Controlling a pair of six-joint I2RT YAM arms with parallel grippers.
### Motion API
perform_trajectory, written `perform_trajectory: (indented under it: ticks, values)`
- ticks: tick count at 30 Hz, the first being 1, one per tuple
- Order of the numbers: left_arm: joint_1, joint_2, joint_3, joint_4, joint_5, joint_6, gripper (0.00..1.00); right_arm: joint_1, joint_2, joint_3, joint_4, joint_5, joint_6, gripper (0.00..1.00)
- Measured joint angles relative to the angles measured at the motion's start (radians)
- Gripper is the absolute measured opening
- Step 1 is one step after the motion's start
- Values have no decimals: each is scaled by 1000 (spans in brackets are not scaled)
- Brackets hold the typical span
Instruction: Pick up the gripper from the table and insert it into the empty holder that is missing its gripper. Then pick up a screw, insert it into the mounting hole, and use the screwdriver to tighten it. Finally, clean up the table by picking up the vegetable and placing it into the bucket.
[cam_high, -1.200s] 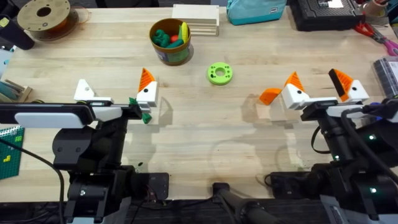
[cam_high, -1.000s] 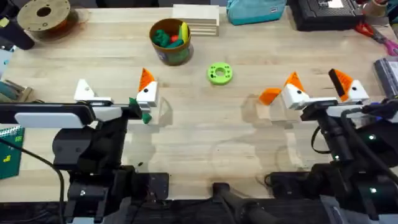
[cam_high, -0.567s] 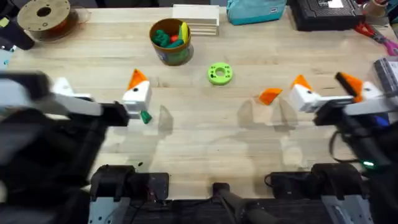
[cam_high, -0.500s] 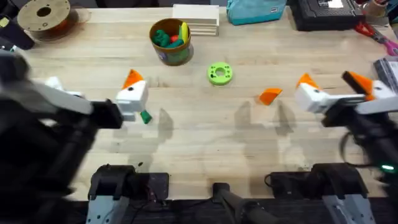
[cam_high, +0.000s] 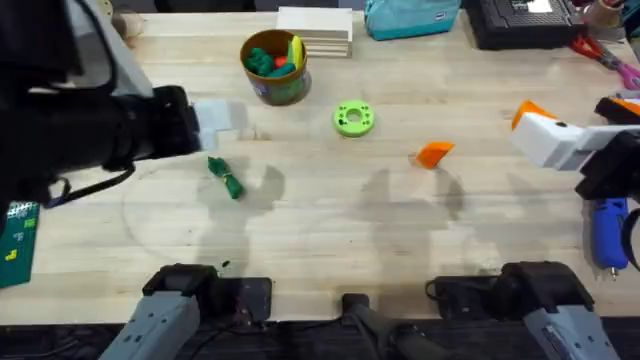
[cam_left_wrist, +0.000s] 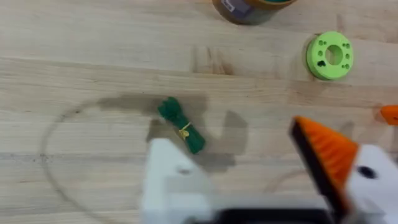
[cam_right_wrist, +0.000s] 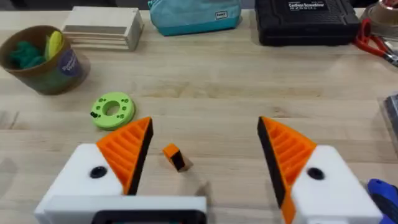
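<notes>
Overhead, the left arm is rising large and blurred over the bench's left side, its white holder showing beside the dark body. The vegetable is lying on the wood just below that holder, apart from it. The orange gripper is resting on the bench between the two arms, well apart from the right arm's white and orange fingers at the far right edge. The blue screwdriver is lying close beneath the right arm. The bucket, holding toys, is sitting beyond the left arm, with a lime-green ring near it.

From the left wrist, the left gripper is standing wide open and holding nothing: one side is a bare white holder, the other is carrying an orange pad. The vegetable is lying just ahead of the bare holder, close to it but not between the fingers. The ring is sitting farther out, and the bucket's base is peeking in beyond.

From the right wrist, the right gripper is spread open and empty, both fingers wearing orange ribbed pads. The loose orange gripper is lying on the bench in the gap ahead of them, nearer the ring-side finger, touching neither. The ring and bucket are sitting farther off on that side.
</notes>
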Motion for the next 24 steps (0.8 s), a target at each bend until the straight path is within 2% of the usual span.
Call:
perform_trajectory:
  ticks: [4, 5, 8, 10, 11, 18, 20, 24]
  values:
    - [0, 47, 0, 14, 17, -13, 231, 0, 0, 0, 0, 0, 0, 991]
    - [0, 53, 0, 19, 21, -6, 139, 0, 0, 0, 0, 0, 0, 990]
    - [-10, 56, 0, 55, 58, 22, 584, 0, 0, 0, -6, 0, 0, 990]
    - [-36, 54, 0, 99, 89, 55, 892, 0, 0, 0, -26, 0, 0, 991]
    - [-53, 54, 0, 124, 105, 70, 957, 0, 0, 0, -33, 0, 0, 991]
    - [-227, 54, 0, 330, 219, 175, 985, 0, 0, 0, -112, 0, 0, 990]
    - [-255, 54, 0, 384, 234, 186, 985, 0, 0, 0, -137, 0, 0, 991]
    - [-271, 54, 0, 389, 250, 189, 986, 0, 0, 0, -194, 0, 0, 990]
